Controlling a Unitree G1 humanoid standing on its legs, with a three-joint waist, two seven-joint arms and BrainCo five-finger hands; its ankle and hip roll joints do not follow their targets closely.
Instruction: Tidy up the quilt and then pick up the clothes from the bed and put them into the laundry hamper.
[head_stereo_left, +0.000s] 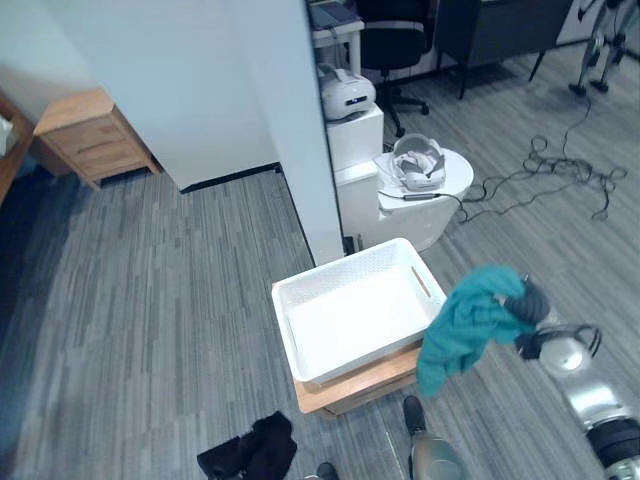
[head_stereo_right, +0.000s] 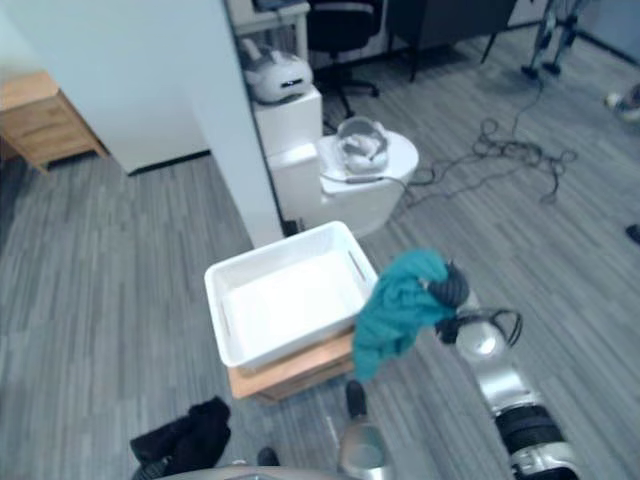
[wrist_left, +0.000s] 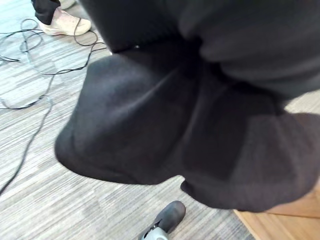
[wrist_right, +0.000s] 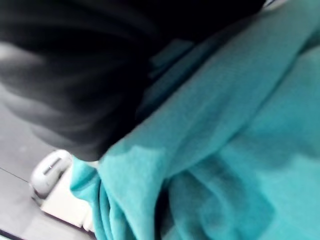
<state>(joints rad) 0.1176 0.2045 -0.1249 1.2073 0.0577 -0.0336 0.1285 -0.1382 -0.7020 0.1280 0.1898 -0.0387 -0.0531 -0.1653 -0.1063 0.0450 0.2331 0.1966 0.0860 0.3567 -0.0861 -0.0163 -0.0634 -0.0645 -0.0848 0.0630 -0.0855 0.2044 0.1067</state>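
A white laundry hamper (head_stereo_left: 345, 272) stands open and empty on a low wooden stand (head_stereo_left: 365, 385). My right hand (head_stereo_left: 527, 298) is in the air just right of the hamper's right rim, shut on a teal garment (head_stereo_left: 462, 325). The garment hangs down beside the hamper's corner and shows close up in the right wrist view (wrist_right: 225, 150). A black garment (head_stereo_left: 255, 450) hangs low at the front left of the hamper, and it drapes over my left hand in the left wrist view (wrist_left: 165, 125).
A white partition wall (head_stereo_left: 290, 120) ends just behind the hamper. A round white table (head_stereo_left: 450, 185) with a headset is behind on the right. Loose cables (head_stereo_left: 560, 170) lie on the grey floor, a wooden nightstand (head_stereo_left: 90, 135) stands far left, and a person's shoe (wrist_left: 65, 22) is nearby.
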